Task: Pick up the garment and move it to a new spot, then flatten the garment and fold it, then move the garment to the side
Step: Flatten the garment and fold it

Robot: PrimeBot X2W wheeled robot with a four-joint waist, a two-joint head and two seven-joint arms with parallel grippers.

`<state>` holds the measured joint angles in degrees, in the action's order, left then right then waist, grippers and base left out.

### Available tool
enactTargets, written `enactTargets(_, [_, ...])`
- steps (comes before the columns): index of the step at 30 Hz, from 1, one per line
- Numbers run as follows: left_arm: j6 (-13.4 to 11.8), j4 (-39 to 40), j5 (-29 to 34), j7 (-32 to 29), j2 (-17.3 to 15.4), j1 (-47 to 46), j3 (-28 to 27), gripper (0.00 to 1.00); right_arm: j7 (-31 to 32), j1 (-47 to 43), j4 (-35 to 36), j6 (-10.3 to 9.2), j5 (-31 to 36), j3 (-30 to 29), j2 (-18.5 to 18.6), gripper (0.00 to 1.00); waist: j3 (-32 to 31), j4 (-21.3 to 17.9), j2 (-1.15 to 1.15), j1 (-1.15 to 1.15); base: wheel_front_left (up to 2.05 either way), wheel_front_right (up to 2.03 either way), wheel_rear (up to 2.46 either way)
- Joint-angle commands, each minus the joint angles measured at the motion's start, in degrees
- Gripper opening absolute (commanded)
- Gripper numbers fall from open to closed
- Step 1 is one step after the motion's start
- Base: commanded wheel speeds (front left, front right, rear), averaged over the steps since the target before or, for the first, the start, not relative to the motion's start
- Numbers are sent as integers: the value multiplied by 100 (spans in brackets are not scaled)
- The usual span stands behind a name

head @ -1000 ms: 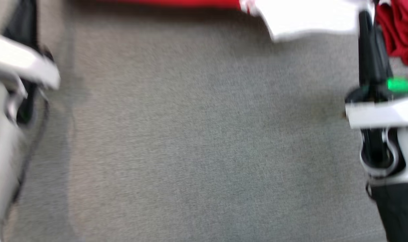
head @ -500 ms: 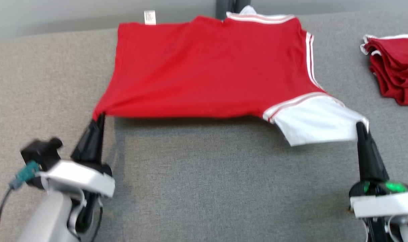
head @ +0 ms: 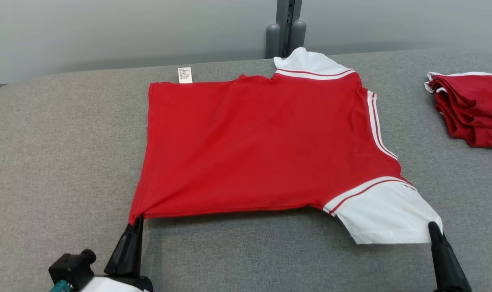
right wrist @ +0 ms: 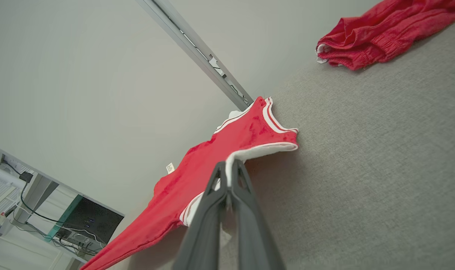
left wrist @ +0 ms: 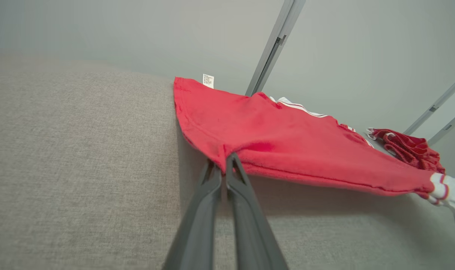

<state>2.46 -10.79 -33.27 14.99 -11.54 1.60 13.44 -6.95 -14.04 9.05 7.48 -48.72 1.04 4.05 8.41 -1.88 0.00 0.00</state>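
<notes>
Garment (head: 262, 142) lay spread on counter (head: 67, 162) just before post (head: 285, 28) | view lifted, cloth itself pulled nearer | left pincer (head: 137, 220) clamped on hem corner (head: 139, 210), right pincer (head: 432, 224) on white sleeve (head: 383, 215) | flattening looked nearly done, fold next

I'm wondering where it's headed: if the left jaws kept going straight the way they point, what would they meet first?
The red shirt: the left jaws pinch its near corner, so they would likely push into its cloth.
</notes>
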Motion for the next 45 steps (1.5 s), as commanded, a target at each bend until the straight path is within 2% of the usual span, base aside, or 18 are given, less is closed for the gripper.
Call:
enactTargets(1, [-5, 40, 72, 25, -6, 79, -34, 0, 46, -96, 48, 2, -28, -20, 6, 0, -20, 5, 0, 0, 0, 0, 0])
enactTargets(6, [-23, 204, 95, 24, -39, 429, -80, 0, 172, -418, 164, 2, -11, -106, -44, 0, -61, -28, 0, 0, 0, 0, 0])
enactTargets(12, [-51, 293, 64, -32, -4, 551, 18, 0, 279, -343, 178, 2, 13, -159, -80, 0, -106, -39, 0, 0, 0, 0, 0])
enactTargets(21, [55, -92, -201, -102, 255, 188, 91, 0, 256, 51, -421, 2, -112, -136, -96, 0, -258, 34, 0, 0, 0, 0, 0])
enactTargets(29, [159, -767, -449, -127, 471, -356, 122, 0, 151, 597, -1217, 2, -68, -90, -98, 0, -490, 93, 0, 0, 0, 0, 0])
enactTargets(35, [194, -1375, -501, -155, 571, -945, 162, 0, 46, 1174, -1739, 2, -68, -77, -70, 0, -440, 97, 0, 0, 0, 0, 0])
enactTargets(45, [195, -2802, -382, -254, 616, -2426, 232, 0, -257, 2855, -2964, 2, -47, 42, -10, 0, 181, -7, 0, 0, 0, 0, 0])
